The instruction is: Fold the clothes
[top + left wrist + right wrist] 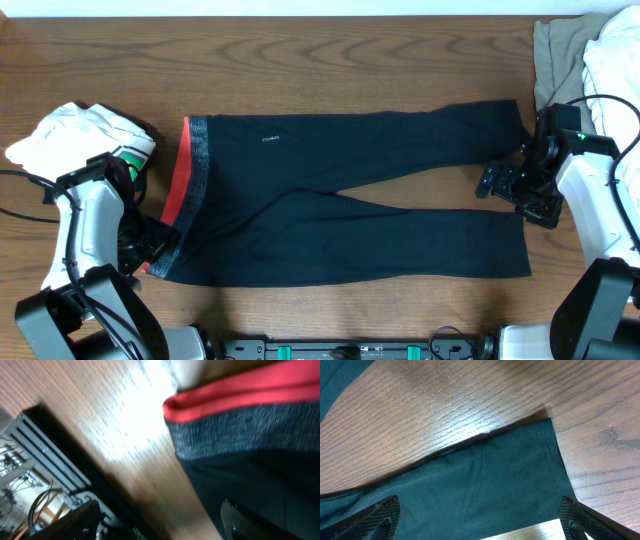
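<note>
The left tool (157, 512), fingers spread wide and gripping nothing, sits at the near corner of the grey, red-edged waistband (195, 170). The long dark navy soft trousers (350, 220) lie flat across the brown wooden counter (350, 60), legs pointing right. The right tool (480, 510), equally wide and empty, hovers over a leg hem.

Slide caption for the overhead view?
Dark navy trousers lie flat on the wooden table, left fingers at the grey red-edged waistband, right fingers by a leg hem.

Dark navy trousers (350, 215), heathered grey waistband (197, 160) edged red-orange.
</note>
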